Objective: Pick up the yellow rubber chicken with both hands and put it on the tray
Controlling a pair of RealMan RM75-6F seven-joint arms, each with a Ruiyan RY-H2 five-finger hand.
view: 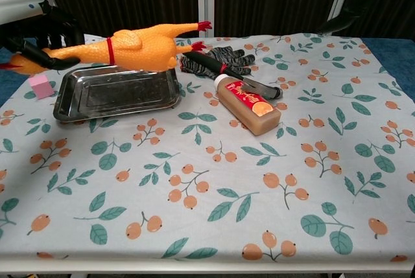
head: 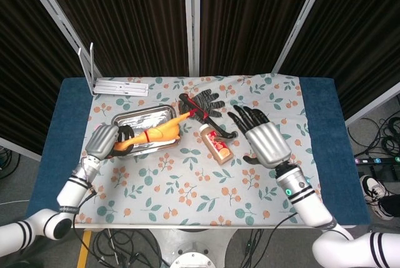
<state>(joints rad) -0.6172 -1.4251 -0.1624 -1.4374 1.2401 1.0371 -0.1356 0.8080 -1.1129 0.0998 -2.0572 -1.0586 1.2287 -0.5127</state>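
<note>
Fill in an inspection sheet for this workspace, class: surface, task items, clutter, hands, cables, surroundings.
Surface: table under a leaf-and-berry cloth.
Task items: yellow rubber chicken held above the tray, not yet lying in it.
Clutter: bottle lying flat; black glove; pink block; white rack.
Hands: left hand grips the chicken's neck end; right hand spread, holding nothing.
Cables: loose cables on the floor.
Surroundings: dark curtains behind.
</note>
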